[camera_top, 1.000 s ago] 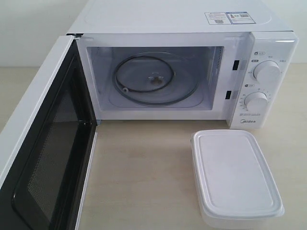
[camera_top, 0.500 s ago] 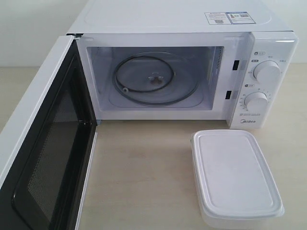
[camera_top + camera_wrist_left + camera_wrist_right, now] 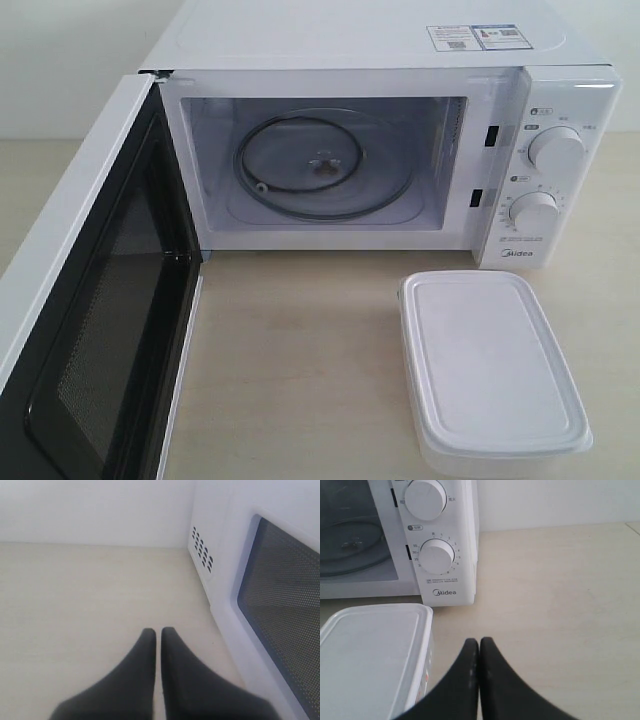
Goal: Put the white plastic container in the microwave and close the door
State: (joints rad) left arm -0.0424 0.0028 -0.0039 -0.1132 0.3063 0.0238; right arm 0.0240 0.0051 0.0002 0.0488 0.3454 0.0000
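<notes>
The white plastic container (image 3: pixel 492 370) lies lidded on the table in front of the microwave's dials, and the right wrist view shows the container (image 3: pixel 367 655) too. The microwave (image 3: pixel 360 60) stands at the back with its cavity open and the glass turntable (image 3: pixel 320 165) bare. The door (image 3: pixel 95 300) is swung wide toward the front left; its dark window (image 3: pixel 282 605) fills one side of the left wrist view. My left gripper (image 3: pixel 158 631) is shut over bare table beside the door. My right gripper (image 3: pixel 479 641) is shut, empty, just beside the container. Neither gripper appears in the exterior view.
Two round dials (image 3: pixel 555 150) sit on the microwave's right panel, also in the right wrist view (image 3: pixel 425 497). The light wooden table (image 3: pixel 300 360) spreads between the open door and the container. A white wall (image 3: pixel 95 510) lies behind.
</notes>
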